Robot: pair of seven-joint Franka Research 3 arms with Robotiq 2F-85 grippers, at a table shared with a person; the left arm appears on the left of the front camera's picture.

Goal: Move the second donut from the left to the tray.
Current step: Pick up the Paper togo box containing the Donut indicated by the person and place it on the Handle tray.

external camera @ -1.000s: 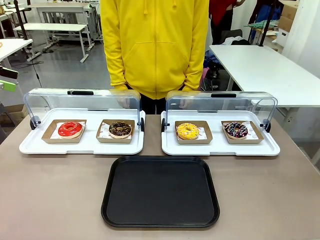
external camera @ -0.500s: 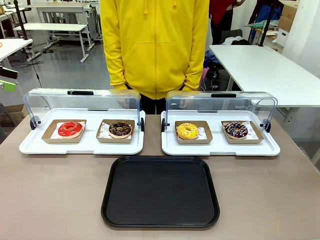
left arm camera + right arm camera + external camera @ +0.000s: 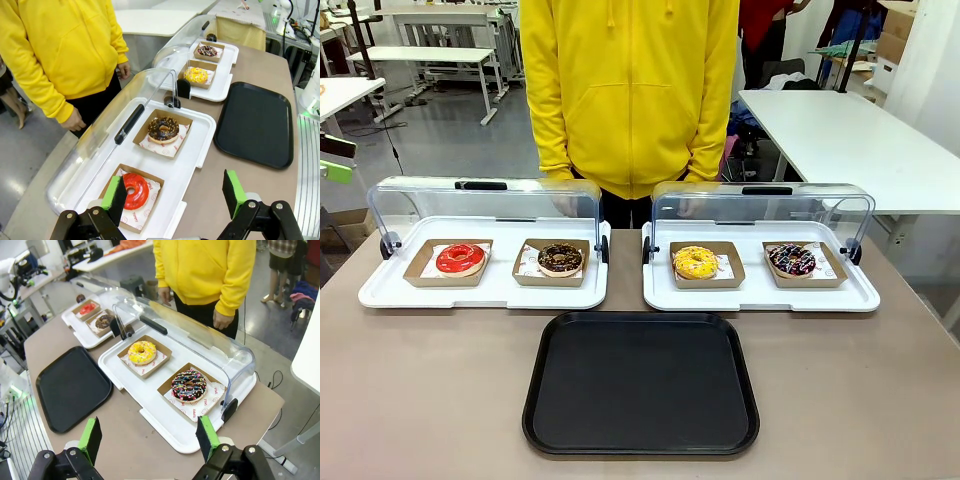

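Observation:
The second donut from the left is a dark chocolate ring with light sprinkles, lying in a small brown cardboard tray on the left white serving tray. Nearer me on the table lies the black tray, with nothing on it. My left gripper hovers open, high up, off to the left of the left serving tray. Open as well, my right gripper hangs over the table edge of the right serving tray.
A red donut sits left of the chocolate one. The right serving tray holds a yellow donut and a drizzled dark donut. Both clear lids are raised. A person in a yellow hoodie stands at the far side.

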